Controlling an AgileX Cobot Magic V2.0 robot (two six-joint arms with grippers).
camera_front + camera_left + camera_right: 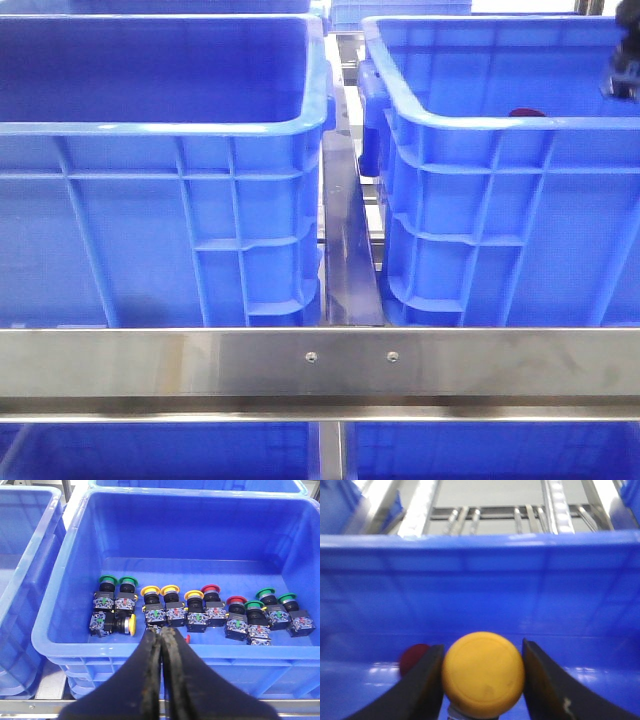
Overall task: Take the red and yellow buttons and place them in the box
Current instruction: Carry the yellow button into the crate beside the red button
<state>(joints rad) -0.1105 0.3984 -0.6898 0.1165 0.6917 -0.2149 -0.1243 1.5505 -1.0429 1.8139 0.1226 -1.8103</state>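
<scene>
Front view: two large bright blue ribbed plastic crates stand side by side behind a brushed steel rail (320, 365) with two small screws. The left crate (160, 230) looks darker inside; the right, brightly lit blue plastic crate with a thick rolled rim (500, 230) is separated from it by a narrow steel channel. A sliver of a dark red domed button (527, 112) shows just above the right crate's near rim, and a dark piece of the right arm (620, 75) pokes in at the right edge. No writing is readable here.

Left wrist view: the left gripper (161, 635) has its black jaws pressed together with nothing between them, hanging over the near wall of a blue plastic supply crate (190, 530). On that crate's floor lies a row of push-button switches (200, 612) with green, yellow and red mushroom caps on black bodies; their small labels are too tiny to read.

Right wrist view: the right gripper (482, 680) pinches a round yellow-orange domed plastic button (483, 674) — both black jaws touch its sides. The dark red button lies on the bright crate's floor just beside one jaw, partly hidden by it, with the blue wall close behind. The picture is blurred — no lettering can be made out.
</scene>
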